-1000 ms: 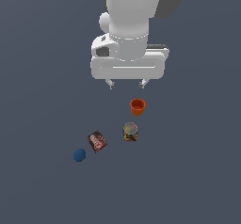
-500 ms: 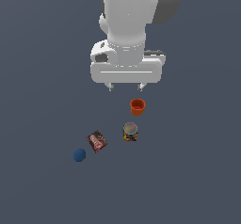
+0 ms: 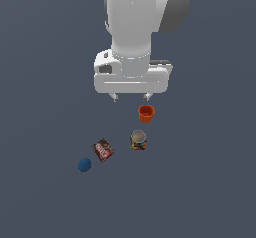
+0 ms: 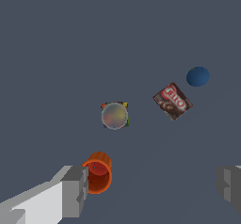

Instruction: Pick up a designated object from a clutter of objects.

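Your gripper (image 3: pixel 131 98) hangs above the floor, jaws spread wide, holding nothing. Nearest is the orange cup (image 4: pixel 99 172), just beside one finger (image 4: pixel 74 191). Farther out sits the can (image 4: pixel 115 115). Beyond it lies the brown box (image 4: pixel 172 100), flat, well apart from the jaws. Blue ball (image 4: pixel 198 76) is farthest, near the box.

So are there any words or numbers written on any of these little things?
Flat dark-brown rectangular box: white letters on its red label, too blurred to read for sure.
Multicoloured can with a grey top: its side is coloured, but no letters can be made out.
Orange cup: nothing written.
Blue ball: nothing written.
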Robot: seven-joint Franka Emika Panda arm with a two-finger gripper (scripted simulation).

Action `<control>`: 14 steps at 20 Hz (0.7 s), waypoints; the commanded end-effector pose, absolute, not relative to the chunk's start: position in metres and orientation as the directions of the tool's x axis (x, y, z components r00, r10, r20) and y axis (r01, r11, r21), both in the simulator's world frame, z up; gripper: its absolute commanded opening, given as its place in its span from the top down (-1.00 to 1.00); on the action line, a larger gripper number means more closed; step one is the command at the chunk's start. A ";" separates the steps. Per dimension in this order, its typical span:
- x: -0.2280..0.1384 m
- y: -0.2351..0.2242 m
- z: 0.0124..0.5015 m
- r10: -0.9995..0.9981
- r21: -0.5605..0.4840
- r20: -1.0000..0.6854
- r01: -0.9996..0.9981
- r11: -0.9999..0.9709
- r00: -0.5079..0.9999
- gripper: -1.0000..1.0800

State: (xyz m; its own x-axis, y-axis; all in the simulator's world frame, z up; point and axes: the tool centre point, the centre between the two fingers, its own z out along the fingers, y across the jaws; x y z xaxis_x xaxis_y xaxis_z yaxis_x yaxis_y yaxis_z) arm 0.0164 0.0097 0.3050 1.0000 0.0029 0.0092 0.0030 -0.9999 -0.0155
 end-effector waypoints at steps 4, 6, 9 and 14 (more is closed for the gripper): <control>0.028 -0.003 0.284 0.066 -0.006 0.008 0.066 -0.998 0.998 -0.92; 0.033 -0.009 0.273 0.097 -0.003 0.007 0.097 -0.995 0.995 -0.92; 0.041 -0.021 0.253 0.152 0.003 0.005 0.152 -0.988 0.988 -0.92; 0.054 -0.042 0.216 0.257 0.010 0.001 0.257 -0.966 0.967 -0.92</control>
